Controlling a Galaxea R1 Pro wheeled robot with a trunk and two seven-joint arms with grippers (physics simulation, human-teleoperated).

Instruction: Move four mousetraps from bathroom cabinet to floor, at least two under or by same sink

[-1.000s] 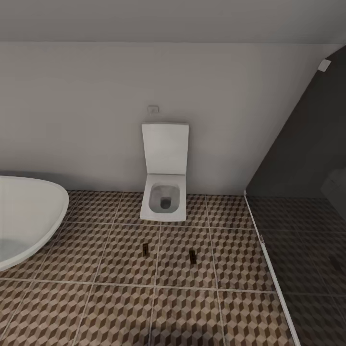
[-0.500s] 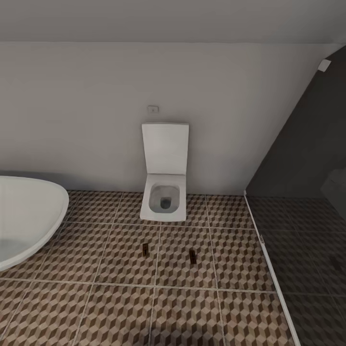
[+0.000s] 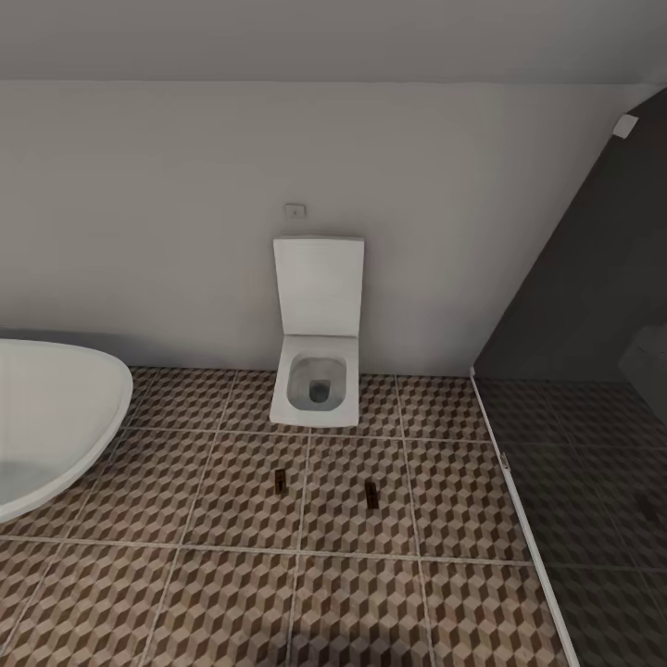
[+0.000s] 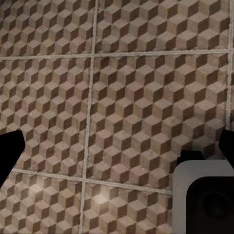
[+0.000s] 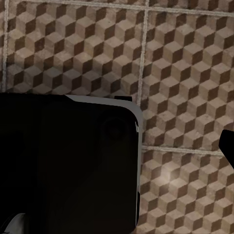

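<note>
Head view: two flat mousetraps [image 3: 279, 479] on cube-patterned bathroom floor [image 3: 185, 519].

The left gripper [image 4: 117, 151] points down, its dark fingertips [image 4: 9, 151] spread wide apart. The right gripper [image 5: 117, 146] also points down, one dark fingertip [image 5: 228, 146] showing, spread wide.

1. The floor [image 3: 185, 519] has tiles printed with brown-and-beige cubes, divided by light grout lines.
2. The toilet [image 3: 317, 329] is white.
3. The bathtub [image 3: 46, 417] is white.
4. The wall [image 3: 185, 232] is plain pale grey.
5. Two mousetraps [image 3: 280, 479] look dark brown.
</note>
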